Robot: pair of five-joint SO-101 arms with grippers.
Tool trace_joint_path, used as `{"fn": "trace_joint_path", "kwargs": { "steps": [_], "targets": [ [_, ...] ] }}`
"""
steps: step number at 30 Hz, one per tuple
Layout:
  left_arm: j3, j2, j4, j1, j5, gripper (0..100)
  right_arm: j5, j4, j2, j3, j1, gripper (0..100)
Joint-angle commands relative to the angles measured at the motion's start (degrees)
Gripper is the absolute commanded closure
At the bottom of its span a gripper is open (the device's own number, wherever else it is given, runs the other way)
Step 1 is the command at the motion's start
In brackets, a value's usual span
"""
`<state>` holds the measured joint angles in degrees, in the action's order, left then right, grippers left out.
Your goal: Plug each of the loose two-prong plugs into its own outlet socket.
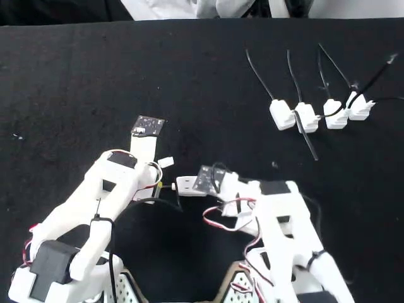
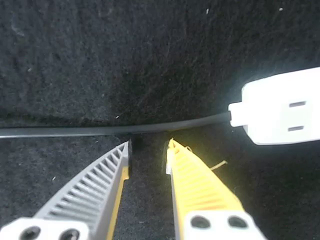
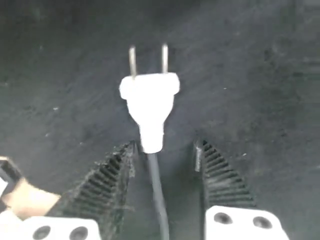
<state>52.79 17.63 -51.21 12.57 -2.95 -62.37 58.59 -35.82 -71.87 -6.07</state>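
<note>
A loose white two-prong plug (image 3: pixel 149 100) lies on the black cloth, prongs pointing away from my right gripper (image 3: pixel 164 146). That gripper is open; the plug's neck and black cable (image 3: pixel 157 195) run between its fingers without touching them. In the high view the plug (image 1: pixel 187 185) sits just left of the right arm's wrist. My left gripper (image 2: pixel 147 147) is open by a narrow gap, with nothing between the grey and yellow fingers. Their tips hover by a black cable (image 2: pixel 100 131) that leads to a white outlet socket (image 2: pixel 280 112) off to one side.
Several white plug-and-socket pieces (image 1: pixel 320 113) with black cables lie in a row at the far right of the table (image 1: pixel 76 76). One loose black cable (image 1: pixel 305 136) crosses them. Both arms crowd the near middle edge.
</note>
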Motion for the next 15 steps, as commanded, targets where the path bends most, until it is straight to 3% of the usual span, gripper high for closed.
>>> {"fn": "trace_joint_path", "kwargs": {
  "steps": [1,7,13,15],
  "targets": [
    [-2.9,0.1,-0.3,-0.7,0.2,87,1.0,-0.4,3.4,5.9,-0.9,80.1],
    [-2.9,0.1,-0.3,-0.7,0.2,87,0.6,-2.5,12.1,7.1,-0.8,80.5],
    [-2.9,0.1,-0.3,-0.7,0.2,87,0.5,-2.6,14.9,7.2,-0.7,99.4],
    [-2.8,0.1,-0.3,-0.7,0.2,87,0.7,-2.5,13.1,6.9,-0.6,98.6]
  ]
}}
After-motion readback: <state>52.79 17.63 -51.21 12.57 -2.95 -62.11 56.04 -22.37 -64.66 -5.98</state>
